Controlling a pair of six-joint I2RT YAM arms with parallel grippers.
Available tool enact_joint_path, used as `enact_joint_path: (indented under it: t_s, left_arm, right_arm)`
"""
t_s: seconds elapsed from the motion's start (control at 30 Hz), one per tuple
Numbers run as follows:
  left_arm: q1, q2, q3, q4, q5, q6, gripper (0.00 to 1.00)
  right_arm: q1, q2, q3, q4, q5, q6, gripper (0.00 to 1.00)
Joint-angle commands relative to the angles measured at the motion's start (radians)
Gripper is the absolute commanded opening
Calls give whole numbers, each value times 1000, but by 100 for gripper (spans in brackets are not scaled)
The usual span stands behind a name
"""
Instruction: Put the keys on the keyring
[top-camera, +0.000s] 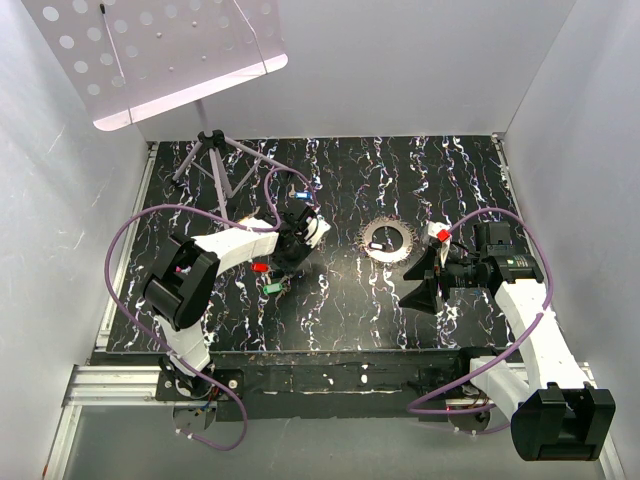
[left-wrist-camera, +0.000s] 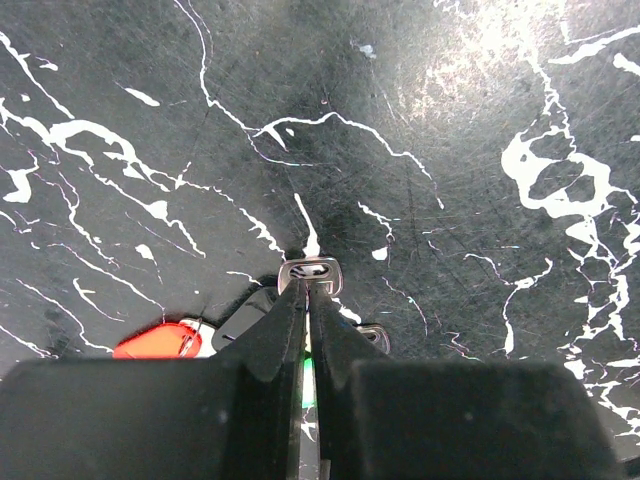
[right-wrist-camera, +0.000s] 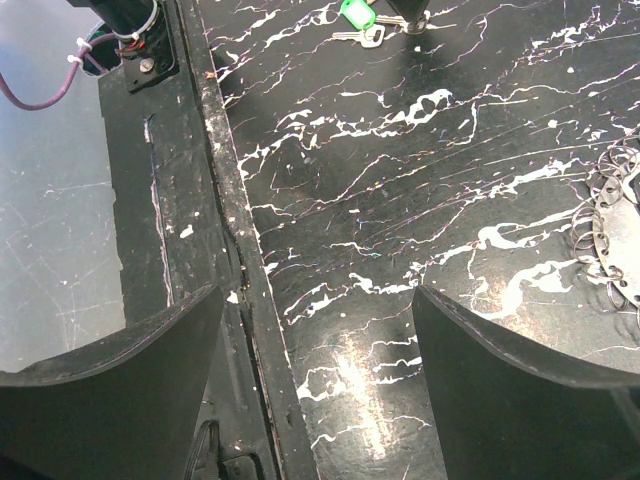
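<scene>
Left pincer (left-wrist-camera: 308, 296) is shown with its fingers pressed together, apparently clamped on a small silvery loop (left-wrist-camera: 311, 269) at their tips, which is judged to be part of a key. A red key (left-wrist-camera: 155, 342) lies just beside this pincer on the dark marbled table (top-camera: 340, 310), and a green key (top-camera: 272, 286) lies near it. The keyring (top-camera: 387, 240) lies flat, well apart from this pincer, between it and the right pincer (right-wrist-camera: 318, 300), whose fingers are held wide apart and empty. No coloured key is seen on the keyring, so the task is judged barely begun: each visible key is left to be carried over and threaded on.
</scene>
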Motion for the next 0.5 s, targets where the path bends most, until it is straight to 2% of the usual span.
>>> enact_joint_path:
  t_s: [0.0, 0.13, 0.23, 0.47]
  left_arm:
    - [-4, -8, 8, -5, -13, 9, 0]
    - [-9, -30, 9, -2, 6, 14, 0]
    - [-16, -53, 8, 1, 87, 14, 0]
    - [-126, -38, 78, 30, 246, -69, 0]
  right_arm:
    - [-5, -2, 40, -18, -29, -21, 85]
    - [-3, -4, 40, -18, -28, -21, 85]
    - [-3, -4, 42, -17, -26, -21, 85]
    - [-16, -27, 72, -23, 11, -5, 84]
